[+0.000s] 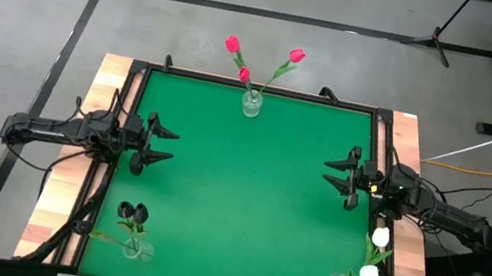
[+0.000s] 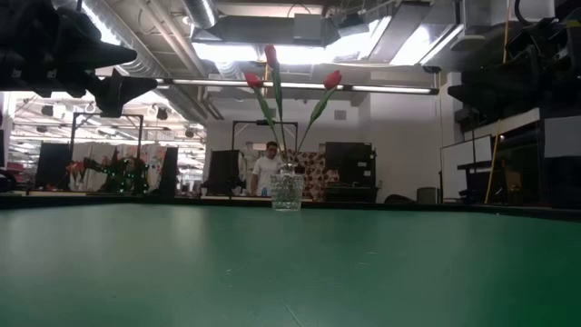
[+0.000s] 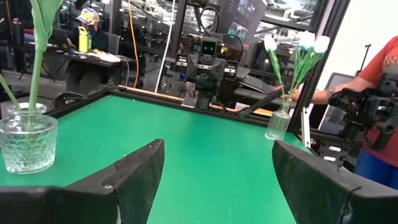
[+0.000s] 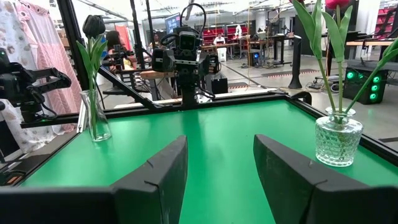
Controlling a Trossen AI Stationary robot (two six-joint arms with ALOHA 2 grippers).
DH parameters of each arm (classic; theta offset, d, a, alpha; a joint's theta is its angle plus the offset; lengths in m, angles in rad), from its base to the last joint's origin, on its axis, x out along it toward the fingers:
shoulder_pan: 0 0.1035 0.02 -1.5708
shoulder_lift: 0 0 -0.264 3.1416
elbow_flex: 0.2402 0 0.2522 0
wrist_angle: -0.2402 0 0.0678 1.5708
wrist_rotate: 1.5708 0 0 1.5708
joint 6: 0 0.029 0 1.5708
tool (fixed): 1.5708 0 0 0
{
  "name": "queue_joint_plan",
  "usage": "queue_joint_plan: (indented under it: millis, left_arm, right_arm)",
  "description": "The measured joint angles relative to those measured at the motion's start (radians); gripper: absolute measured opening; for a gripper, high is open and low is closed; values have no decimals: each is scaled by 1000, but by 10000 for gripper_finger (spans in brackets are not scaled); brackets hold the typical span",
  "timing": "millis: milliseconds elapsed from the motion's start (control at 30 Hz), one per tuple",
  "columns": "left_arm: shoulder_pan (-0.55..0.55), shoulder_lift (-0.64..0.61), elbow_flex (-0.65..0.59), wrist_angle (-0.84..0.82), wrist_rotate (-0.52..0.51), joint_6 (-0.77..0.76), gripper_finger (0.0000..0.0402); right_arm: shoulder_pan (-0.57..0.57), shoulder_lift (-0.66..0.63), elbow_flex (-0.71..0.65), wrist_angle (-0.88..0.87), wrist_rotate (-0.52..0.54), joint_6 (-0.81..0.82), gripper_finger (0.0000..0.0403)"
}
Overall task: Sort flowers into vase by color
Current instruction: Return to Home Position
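flowers [image 1: 232, 44] stand in vases [image 1: 251, 104], clear of left hand [image 1: 172, 145] and right hand [image 1: 326, 171].

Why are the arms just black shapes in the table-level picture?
Low view: bright ceiling lights behind it turn the left gripper into a silhouette, though the pink tulips show colour. High view: even light; the right gripper shows plainly, open.

Matt green table mat [image 1: 247, 189], bare wood side strips [image 1: 403, 135] (pale), clear cut-glass vase [image 4: 337, 140] w/ glossy facets.
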Motion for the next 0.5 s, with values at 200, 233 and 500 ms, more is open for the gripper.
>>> queue_joint_plan:
  millis: [200,233,500]
  left_arm:
    - [0,0,0,0,0,4,294]
    - [0,0,0,0,0,1,294]
    - [0,0,0,0,0,-1,294]
  right_arm:
    - [0,0,0,0,0,0,184]
    - [0,0,0,0,0,0,184]
    - [0,0,0,0,0,0,184]
